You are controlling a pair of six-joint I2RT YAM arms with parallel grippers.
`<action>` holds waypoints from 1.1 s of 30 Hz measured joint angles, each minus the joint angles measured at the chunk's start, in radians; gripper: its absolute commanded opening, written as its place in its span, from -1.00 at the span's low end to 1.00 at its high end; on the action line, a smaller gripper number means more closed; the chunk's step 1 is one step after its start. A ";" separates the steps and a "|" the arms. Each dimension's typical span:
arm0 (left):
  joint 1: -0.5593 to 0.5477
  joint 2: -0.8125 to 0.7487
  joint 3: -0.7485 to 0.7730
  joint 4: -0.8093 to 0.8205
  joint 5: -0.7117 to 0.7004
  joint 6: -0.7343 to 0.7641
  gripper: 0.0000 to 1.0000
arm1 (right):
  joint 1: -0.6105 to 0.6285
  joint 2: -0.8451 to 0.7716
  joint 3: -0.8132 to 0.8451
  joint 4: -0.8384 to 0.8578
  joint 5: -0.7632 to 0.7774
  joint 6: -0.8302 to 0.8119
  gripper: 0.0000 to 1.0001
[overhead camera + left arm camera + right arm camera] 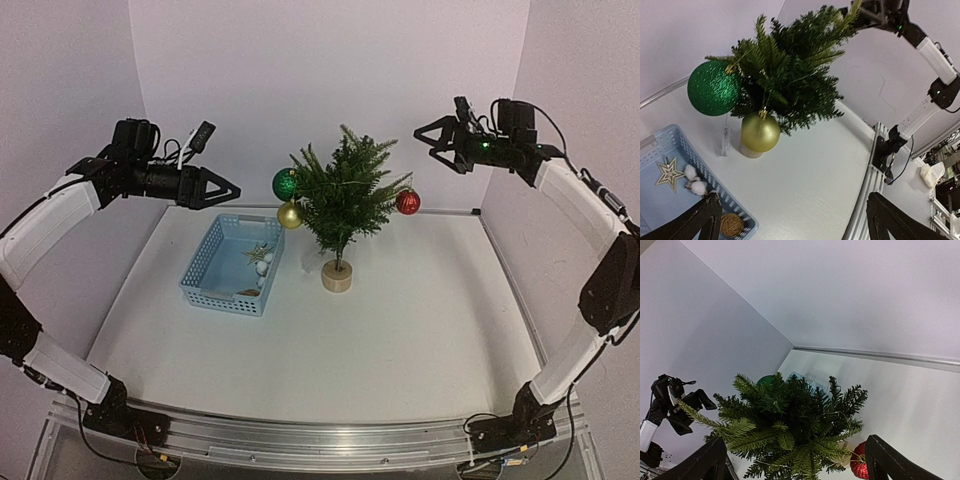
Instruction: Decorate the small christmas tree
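The small christmas tree [343,195] stands on its pale wooden disc base [337,276] at mid table. A green ball [285,183] and a gold ball [290,214] hang on its left side, a red ball [407,202] on its right. The tree also shows in the left wrist view [790,75] and the right wrist view [790,430]. My left gripper [228,188] is open and empty, high up to the left of the tree. My right gripper [428,137] is open and empty, above and right of the red ball [859,466].
A blue basket [200,270] lies left of the tree, holding a wooden star [669,173], white cotton balls [694,181] and a twine ball [730,225]. Purple walls close the back and both sides. The metal rail [320,440] runs along the near edge.
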 measured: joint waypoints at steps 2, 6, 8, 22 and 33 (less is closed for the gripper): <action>0.002 0.016 -0.002 -0.021 -0.018 0.032 0.99 | 0.000 -0.008 0.015 0.006 0.008 -0.009 0.91; 0.005 0.039 -0.022 -0.039 -0.046 0.082 0.88 | 0.000 -0.008 0.029 0.007 0.016 -0.022 0.91; 0.004 0.051 -0.042 -0.041 -0.077 0.102 0.72 | 0.000 -0.007 0.032 0.006 0.017 -0.025 0.91; -0.089 0.435 -0.095 -0.022 -0.395 0.124 0.22 | 0.000 -0.071 0.007 -0.001 0.049 -0.050 0.90; -0.072 0.651 0.053 0.031 -0.480 0.012 0.04 | 0.000 -0.156 -0.058 0.003 0.053 -0.073 0.90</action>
